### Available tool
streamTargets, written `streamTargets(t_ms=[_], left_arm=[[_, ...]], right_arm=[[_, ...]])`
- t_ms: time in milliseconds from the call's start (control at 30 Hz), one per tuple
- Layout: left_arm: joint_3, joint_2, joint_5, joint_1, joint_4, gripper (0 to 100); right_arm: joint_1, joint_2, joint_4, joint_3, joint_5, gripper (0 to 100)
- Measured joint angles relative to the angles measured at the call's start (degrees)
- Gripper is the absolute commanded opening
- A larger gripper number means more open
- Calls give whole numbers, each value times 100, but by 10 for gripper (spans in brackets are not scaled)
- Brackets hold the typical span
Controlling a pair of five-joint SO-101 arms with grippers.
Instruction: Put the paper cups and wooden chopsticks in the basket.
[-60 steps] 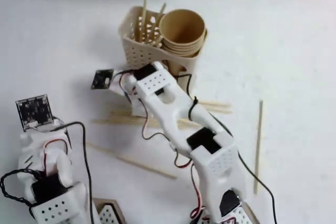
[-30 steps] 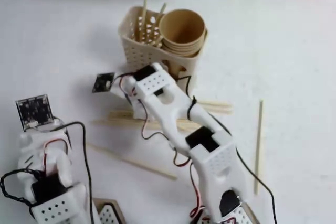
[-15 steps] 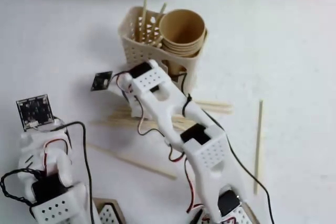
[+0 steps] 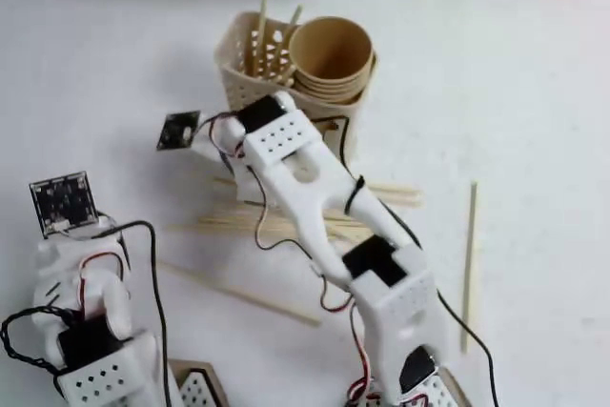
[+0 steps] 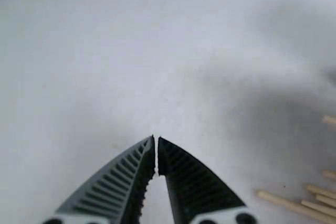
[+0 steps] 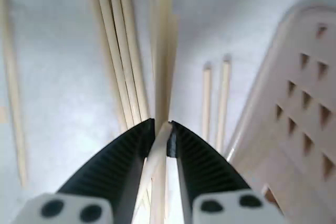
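L gripper (image 5: 156, 139) clenched, empty, over table (image 5: 157, 51). R gripper (image 6: 160, 127) pinches one chopstick (image 6: 155, 162), w/ loose sticks (image 4: 286, 226) on table, just beside basket (image 4: 240, 91). Cups (image 4: 331, 50) stacked inside basket w/ upright sticks (image 4: 262, 26). Lone stick (image 4: 469, 254) lies far right.

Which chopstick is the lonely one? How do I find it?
Find the cream plastic basket holding stacked brown paper cups. In the high view, look right of the white right arm: one pale wooden chopstick lies on the white table. The other loose chopsticks lie crosswise in the picture; this one runs up and down, alone.
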Motion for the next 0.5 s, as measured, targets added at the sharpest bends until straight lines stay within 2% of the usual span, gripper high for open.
streamTargets(t_ms=[267, 500], left_arm=[[0, 0, 0, 0, 0, 35], [0, 0, 0, 0, 0, 35]], right_arm=[[-9, -1169, 35, 0, -466, 19], [-26, -1855, -264, 0, -1257, 19]])
